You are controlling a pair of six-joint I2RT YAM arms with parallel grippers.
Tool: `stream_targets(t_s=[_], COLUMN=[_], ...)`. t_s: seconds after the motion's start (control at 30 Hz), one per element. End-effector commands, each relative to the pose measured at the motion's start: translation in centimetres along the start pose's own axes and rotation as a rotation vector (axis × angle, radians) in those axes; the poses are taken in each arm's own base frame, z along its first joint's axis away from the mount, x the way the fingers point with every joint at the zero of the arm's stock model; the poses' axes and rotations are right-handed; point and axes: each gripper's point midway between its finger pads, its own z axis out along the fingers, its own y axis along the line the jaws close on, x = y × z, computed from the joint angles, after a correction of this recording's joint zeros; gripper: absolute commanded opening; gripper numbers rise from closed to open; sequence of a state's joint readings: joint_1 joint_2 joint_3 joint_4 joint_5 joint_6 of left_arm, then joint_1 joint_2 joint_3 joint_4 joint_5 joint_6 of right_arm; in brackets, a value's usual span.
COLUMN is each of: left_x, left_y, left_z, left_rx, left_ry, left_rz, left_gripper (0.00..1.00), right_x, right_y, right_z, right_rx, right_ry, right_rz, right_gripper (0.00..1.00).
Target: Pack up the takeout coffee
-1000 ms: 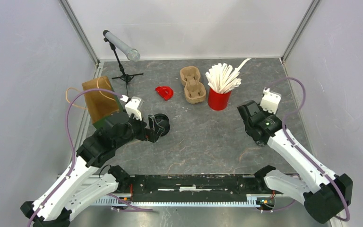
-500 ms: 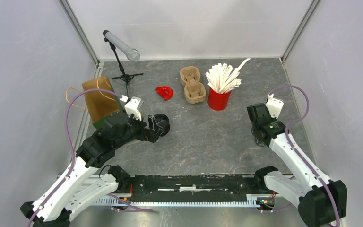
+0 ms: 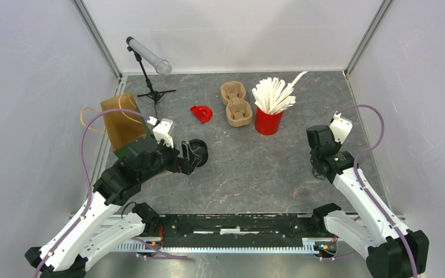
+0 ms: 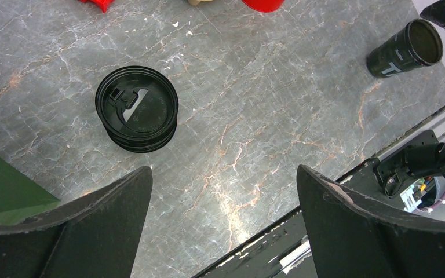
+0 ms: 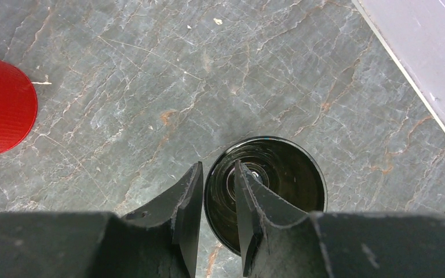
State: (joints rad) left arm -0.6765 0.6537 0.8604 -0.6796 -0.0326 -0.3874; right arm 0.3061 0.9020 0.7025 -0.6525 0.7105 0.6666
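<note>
Coffee cup point(image 5: 284, 179) rim below right fingers point(image 5: 177, 202), not yet gripped.

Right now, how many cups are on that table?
2. A black coffee cup stands on the right side, the right gripper part open above it. A red cup full of white sticks stands at the back. The brown bag could hide more.

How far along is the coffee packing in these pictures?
Done: nothing packed; the carrier tray sits empty. In hand: nothing; the right claw is part open above the black cup; the left claw hangs open near the lid stack. Left: lid the cup, seat it in the tray.
</note>
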Motion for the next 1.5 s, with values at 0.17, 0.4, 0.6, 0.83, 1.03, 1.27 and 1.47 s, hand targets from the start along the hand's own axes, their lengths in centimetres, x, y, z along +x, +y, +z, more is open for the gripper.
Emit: stream_targets(t_s=[0.17, 0.4, 0.6, 0.83, 1.03, 1.27, 1.47], left_x=[-0.2, -0.1, 0.0, 0.0, 0.0, 0.0, 0.1], left_y=[-0.2, -0.2, -0.2, -0.1, -0.2, -0.1, -0.1], left_z=[0.0, 0.1, 0.2, 0.2, 0.2, 0.3, 0.3], left_rx=[0.011, 0.009, 0.008, 0.007, 0.007, 0.006, 0.005], left_ry=[-0.008, -0.007, -0.002, -0.001, 0.000, 0.002, 0.003], left_rz=[0.010, 0.010, 0.009, 0.007, 0.008, 0.006, 0.004], left_gripper=[1.00, 1.00, 1.00, 1.00, 1.00, 1.00, 1.00], right_x=[1.2, 1.9, 2.6, 2.7, 2.3, 1.5, 1.0], right_y=[1.1, 0.3, 0.3, 0.2, -0.5, -1.1, -1.5], right_z=[1.0, 1.3, 1.6, 1.7, 1.8, 1.6, 1.7], right_rx=[-0.023, 0.019, 0.020, 0.025, 0.060, 0.083, 0.108], right_ry=[0.027, 0.030, 0.041, 0.037, 0.017, -0.011, -0.027], right_rz=[0.034, 0.036, 0.039, 0.038, 0.022, 0.003, -0.027], right_gripper=[0.32, 0.31, 0.30, 0.23, 0.22, 0.07, 0.00])
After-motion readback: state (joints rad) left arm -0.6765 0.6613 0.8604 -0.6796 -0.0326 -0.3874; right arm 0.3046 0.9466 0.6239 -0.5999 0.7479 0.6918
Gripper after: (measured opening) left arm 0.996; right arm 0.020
